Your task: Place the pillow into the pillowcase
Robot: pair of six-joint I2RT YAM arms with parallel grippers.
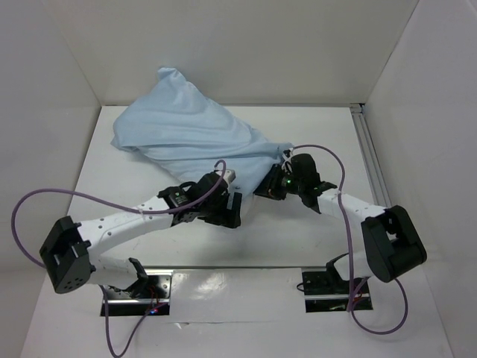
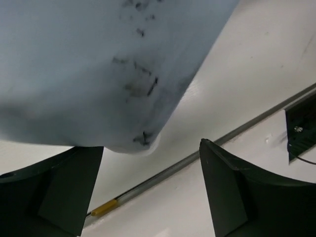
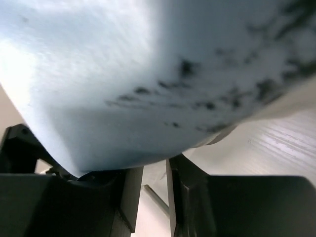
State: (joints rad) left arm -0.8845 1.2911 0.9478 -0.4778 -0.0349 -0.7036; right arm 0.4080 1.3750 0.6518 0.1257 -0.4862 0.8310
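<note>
Nearest me, my left gripper [image 2: 150,195] stands wide with nothing between its fingers, just under the near edge of the pillowcase [image 1: 197,138]. A white sliver of the pillow [image 2: 149,147] peeks out at that hem; the blue cloth around it is plump and marked with dark specks. My right gripper [image 3: 154,170] is narrow at the case's right corner. Cloth is draped over its tips, so I cannot tell whether it pinches. To the right the table [image 1: 328,142] is bare. The case's far corner rises against the back wall [image 1: 246,45].
</note>
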